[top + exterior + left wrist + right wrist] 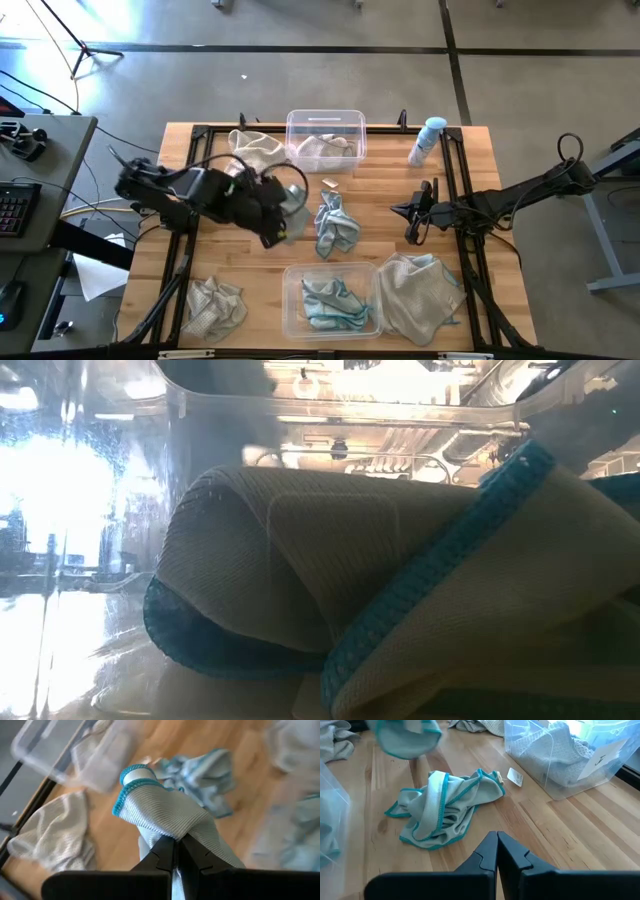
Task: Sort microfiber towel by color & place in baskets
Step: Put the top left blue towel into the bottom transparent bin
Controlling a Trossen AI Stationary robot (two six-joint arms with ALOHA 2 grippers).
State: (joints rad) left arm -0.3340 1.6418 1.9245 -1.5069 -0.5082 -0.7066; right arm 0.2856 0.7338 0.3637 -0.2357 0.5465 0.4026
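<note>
My left gripper (278, 228) (176, 851) is over the table's middle, shut on a light teal towel (165, 810) (292, 200), which shows blurred in the right wrist view (407, 737). Another teal towel (335, 225) (445, 807) lies crumpled on the wood just to its right. My right gripper (413, 218) (496, 842) waits shut at the right, touching nothing. The far basket (325, 118) holds a beige towel (555, 747). The near basket (290, 300) holds a teal-edged towel (330, 302) (330, 560). Beige towels lie far left (255, 150), near left (215, 305) and near right (420, 292). My left gripper pinches the teal towel between its two fingers at a bunched fold (172, 829), several layers gathered together. The cloth bulges out past the fingertips, its teal-stitched edge (131, 782) curling away. In the right wrist view the towel is up off the wood, lifted clear.
A blue-capped spray bottle (428, 140) stands at the far right corner. A black metal frame (455, 170) runs along the table's edges. A small tag (329, 183) (515, 776) lies near the far basket. Bare wood shows between the centre towel and my right gripper.
</note>
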